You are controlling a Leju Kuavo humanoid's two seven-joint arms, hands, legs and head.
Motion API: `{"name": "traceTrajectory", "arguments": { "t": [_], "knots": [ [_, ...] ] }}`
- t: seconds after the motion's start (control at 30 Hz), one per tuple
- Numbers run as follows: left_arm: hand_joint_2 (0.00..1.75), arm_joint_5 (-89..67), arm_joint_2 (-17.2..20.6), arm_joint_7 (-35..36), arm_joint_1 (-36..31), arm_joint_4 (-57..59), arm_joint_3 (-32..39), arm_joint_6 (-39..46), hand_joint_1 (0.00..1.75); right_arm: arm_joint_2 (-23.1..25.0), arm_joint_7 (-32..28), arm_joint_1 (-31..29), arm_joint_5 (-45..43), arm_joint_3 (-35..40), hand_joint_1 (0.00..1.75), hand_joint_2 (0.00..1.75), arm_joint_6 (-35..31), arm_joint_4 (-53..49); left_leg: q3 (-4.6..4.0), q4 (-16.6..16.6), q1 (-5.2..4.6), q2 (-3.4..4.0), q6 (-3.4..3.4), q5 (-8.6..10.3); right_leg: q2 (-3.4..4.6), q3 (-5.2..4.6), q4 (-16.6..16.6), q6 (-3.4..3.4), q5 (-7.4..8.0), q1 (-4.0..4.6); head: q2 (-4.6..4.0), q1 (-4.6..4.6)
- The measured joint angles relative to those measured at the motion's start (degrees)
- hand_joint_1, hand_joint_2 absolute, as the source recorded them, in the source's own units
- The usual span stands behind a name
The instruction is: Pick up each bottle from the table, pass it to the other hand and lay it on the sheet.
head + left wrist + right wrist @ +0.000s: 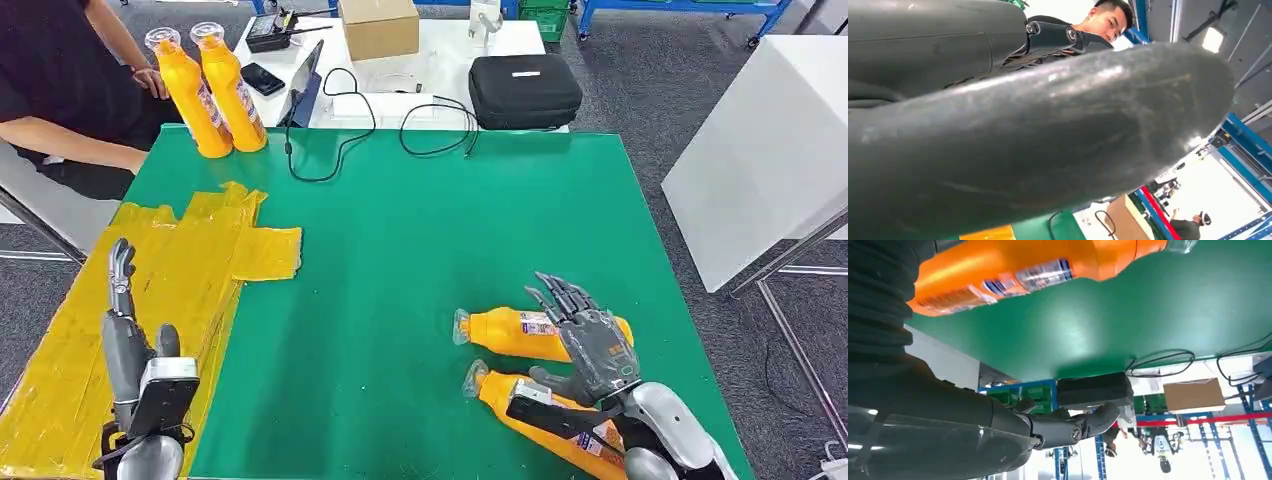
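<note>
Four orange bottles were on the green table [400,250]. Two stood upright side by side at the far left corner, well ahead of the left hand: one standing bottle [190,95] next to a person's hand [152,82], the other standing bottle [233,92] just beside it. Two lay on their sides near the right hand [590,345], caps pointing toward the left hand's side. The farther lying bottle [510,333] was directly under the right hand's fingers [562,295], which were spread and stretched forward above it; the hand had hold of nothing, and whether it touched the bottle could not be told. The nearer lying bottle [500,395] lay just below that hand's thumb, partly covered by the wrist. In the right wrist view one bottle [1013,270] lay on the green surface beyond the hand.

The left hand [125,320] hovered over the one yellow sheet [190,260], fingers straight and loosely apart, holding nothing.

Beyond the table, far ahead of both hands, were one black case [525,90], one cardboard box [380,27] and looping black cables [345,120].
</note>
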Motion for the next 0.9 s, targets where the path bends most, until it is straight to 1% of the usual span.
{"name": "traceTrajectory", "arguments": {
  "t": [0.9],
  "knots": [
    [0.0, 0.0, 0.0, 0.0, 0.0, 0.0, 0.1, 0.0, 0.0, 0.4, 0.0, 0.1, 0.0, -0.4, 0.0, 1.75, 0.0, -0.3, 0.0, 0.0, 0.01, 0.0, 0.0, 0.0, 0.0, 0.0, 0.0, 0.0, 0.0, 0.0, 0.0, 0.0]
  ]
}}
